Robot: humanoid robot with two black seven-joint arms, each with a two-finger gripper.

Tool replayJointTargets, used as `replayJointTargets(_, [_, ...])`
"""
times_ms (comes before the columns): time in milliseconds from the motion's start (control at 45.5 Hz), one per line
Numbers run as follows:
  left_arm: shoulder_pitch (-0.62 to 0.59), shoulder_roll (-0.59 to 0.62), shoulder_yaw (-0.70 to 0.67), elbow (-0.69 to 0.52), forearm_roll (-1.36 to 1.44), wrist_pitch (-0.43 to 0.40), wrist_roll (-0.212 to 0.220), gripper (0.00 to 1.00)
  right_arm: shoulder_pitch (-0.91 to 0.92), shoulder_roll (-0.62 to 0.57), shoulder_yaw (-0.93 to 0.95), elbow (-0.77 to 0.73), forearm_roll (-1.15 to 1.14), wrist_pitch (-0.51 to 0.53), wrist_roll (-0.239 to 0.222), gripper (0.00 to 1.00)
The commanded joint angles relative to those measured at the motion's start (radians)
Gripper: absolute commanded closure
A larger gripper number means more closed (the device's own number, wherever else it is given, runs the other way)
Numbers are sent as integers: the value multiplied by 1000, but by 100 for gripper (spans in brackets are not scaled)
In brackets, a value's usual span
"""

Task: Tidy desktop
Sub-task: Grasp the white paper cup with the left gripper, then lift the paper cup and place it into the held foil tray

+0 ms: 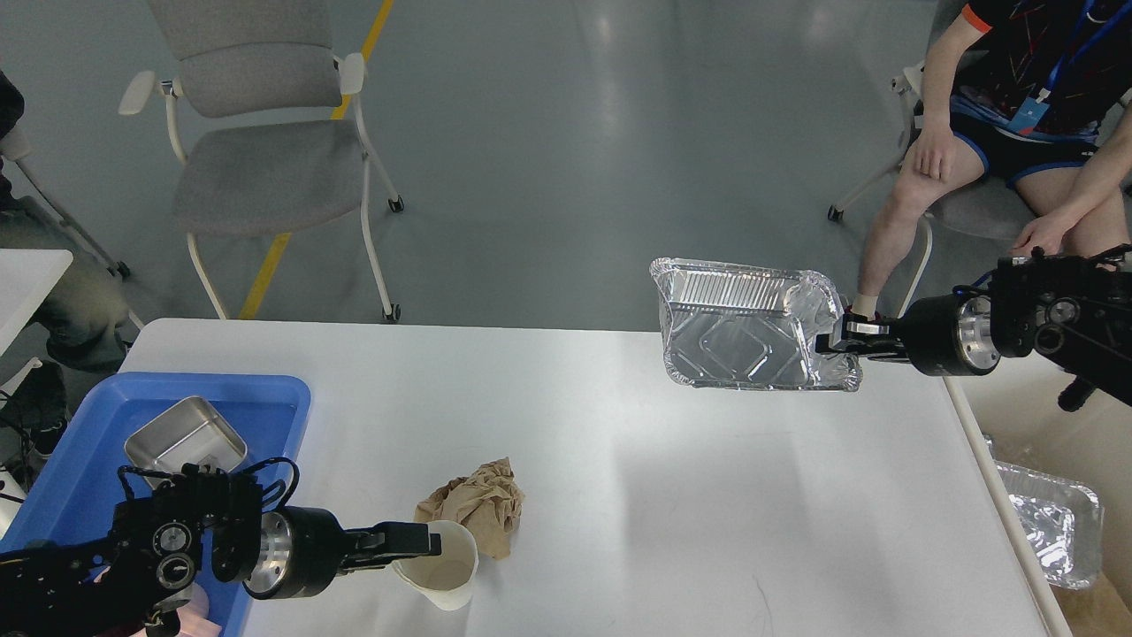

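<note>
- Desktop (619,460) was mid-tidy; left gripper (424,541) hovered partly open at a paper cup's rim, beside crumpled brown paper (478,504).
- Right gripper (840,341) pinched a foil tray's (747,327) edge, lifting it clear, apparently for disposal.

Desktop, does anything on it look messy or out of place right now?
Yes. A crumpled brown paper wad lies loose on the desktop near its front edge, beside the white paper cup at the left gripper.

A glossy grey floor (566,133) reflects soft overhead light, crossed by a yellow line (292,230). A grey wheeled chair (256,150) stands empty at left, while a seated person (1017,115) occupies another at right.
</note>
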Motion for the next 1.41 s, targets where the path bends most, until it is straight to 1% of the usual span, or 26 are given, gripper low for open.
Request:
replayJointTargets(0, [12,-7,-1,3,18,-1,7,52,0,-1,0,0,0,0,0,100])
replayJointTargets(154, [13,-28,-1,38,18,-6,7,81,0,-1,0,1,0,0,0,100])
replayJointTargets(176, [15,-30,-1,38,18,-7,15,87,0,-1,0,1,0,-2,0,100])
replayJointTargets(198, [18,-30,-1,37,18,-10,18,96,0,-1,0,1,0,0,0,100])
replayJointTargets(220, [19,-30,-1,37,18,-12,20,100,0,-1,0,1,0,0,0,100])
replayJointTargets(417, [24,-28,-6,37,20,-12,15,100,0,-3,0,0,0,0,0,100])
replayJointTargets(527, [24,-5,-14,21,26,-20,9,100,0,-3,0,0,0,-2,0,100])
replayJointTargets(615, [24,53,-21,-31,26,-30,3,100,0,-1,0,0,0,-3,0,100])
replayJointTargets(725, [24,180,-67,-147,8,-55,3,100,0,-1,0,0,0,-3,0,100])
replayJointTargets(791, [24,286,-115,-222,-21,-75,3,100,0,-1,0,0,0,-5,1,100])
replayJointTargets(813, [24,323,-132,-230,-46,-87,1,100,0,-1,0,0,0,-3,1,100])
replayJointTargets(857, [13,389,-176,-224,-112,-112,-3,100,0,-1,0,0,0,-5,1,100])
replayJointTargets(900, [10,448,-239,-223,-187,-144,-17,100,0,0,0,1,0,-5,1,100])
replayJointTargets(966, [10,536,-354,-223,-286,-213,-39,100,0,0,0,1,0,-6,1,100])
replayJointTargets(1010, [10,577,-420,-223,-333,-254,-42,100,-2,0,0,1,0,-8,1,100])
replayJointTargets(1076, [12,623,-504,-221,-374,-303,-42,100,-3,2,0,1,0,-12,1,100])
replayJointTargets(1142, [12,657,-558,-221,-396,-336,-42,100,-3,5,0,1,0,-12,1,100])
replayJointTargets(1296, [12,720,-639,-219,-468,-365,-43,100,-2,12,0,3,2,-12,1,100])
replayJointTargets(1384, [12,728,-666,-215,-483,-374,-42,100,-2,9,0,5,2,-12,3,100])
